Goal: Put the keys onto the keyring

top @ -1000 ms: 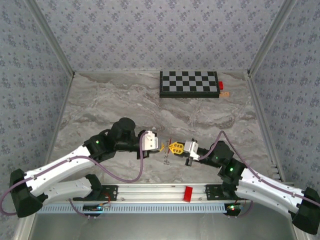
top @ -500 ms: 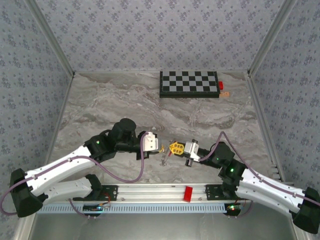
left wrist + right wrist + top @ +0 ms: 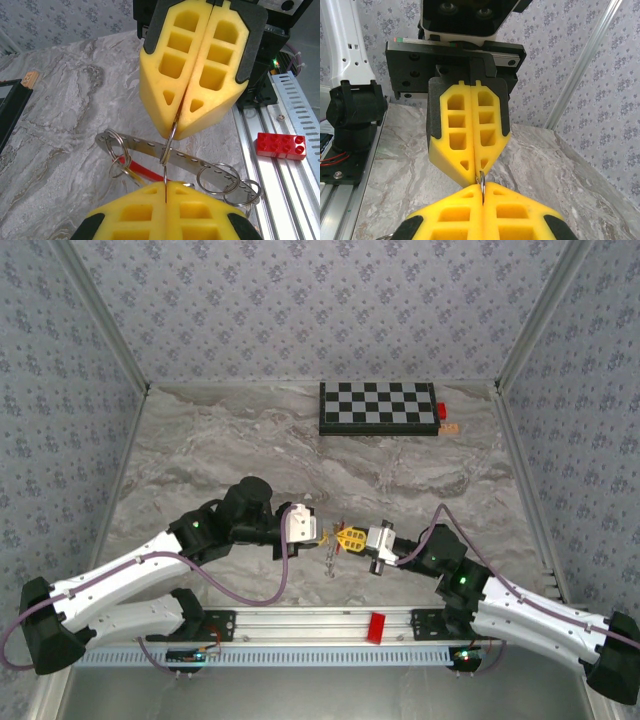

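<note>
Pinching the keyring (image 3: pixel 168 145) tip to tip, the left gripper (image 3: pixel 165 187) and right gripper (image 3: pixel 178 131) are both closed on it, well in front of the checkerboard (image 3: pixel 378 407). A perforated metal strip (image 3: pixel 200 162) carrying smaller rings hangs from it.

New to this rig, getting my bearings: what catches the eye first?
Front and centre, the left gripper and right gripper, both with yellow foam fingers, meet tip to tip, shut on one thin grey metal ring. A black-and-white checkerboard lies at the far edge; a red toy brick sits on the front rail.
</note>
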Available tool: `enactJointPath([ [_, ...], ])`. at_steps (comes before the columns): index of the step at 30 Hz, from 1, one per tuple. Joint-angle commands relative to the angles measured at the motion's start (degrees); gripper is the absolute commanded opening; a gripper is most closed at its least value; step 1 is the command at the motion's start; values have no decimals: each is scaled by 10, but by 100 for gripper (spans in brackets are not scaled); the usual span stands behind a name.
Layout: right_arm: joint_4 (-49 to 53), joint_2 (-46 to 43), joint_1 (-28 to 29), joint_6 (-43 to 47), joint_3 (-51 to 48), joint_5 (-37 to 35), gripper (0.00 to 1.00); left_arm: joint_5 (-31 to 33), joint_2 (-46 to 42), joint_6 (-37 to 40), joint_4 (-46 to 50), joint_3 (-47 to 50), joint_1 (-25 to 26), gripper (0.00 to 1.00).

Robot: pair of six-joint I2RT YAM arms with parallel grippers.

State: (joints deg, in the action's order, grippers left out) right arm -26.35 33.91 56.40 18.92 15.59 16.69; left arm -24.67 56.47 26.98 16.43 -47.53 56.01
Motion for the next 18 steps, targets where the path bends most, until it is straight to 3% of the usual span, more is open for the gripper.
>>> enactJointPath([
  [1, -5, 1, 4, 8, 2, -6, 0, -11, 2, 4, -3, -6, 3, 0],
  [18, -7, -4, 6, 9, 2, -6, 0, -12, 3, 4, 0, -8, 3, 0],
])
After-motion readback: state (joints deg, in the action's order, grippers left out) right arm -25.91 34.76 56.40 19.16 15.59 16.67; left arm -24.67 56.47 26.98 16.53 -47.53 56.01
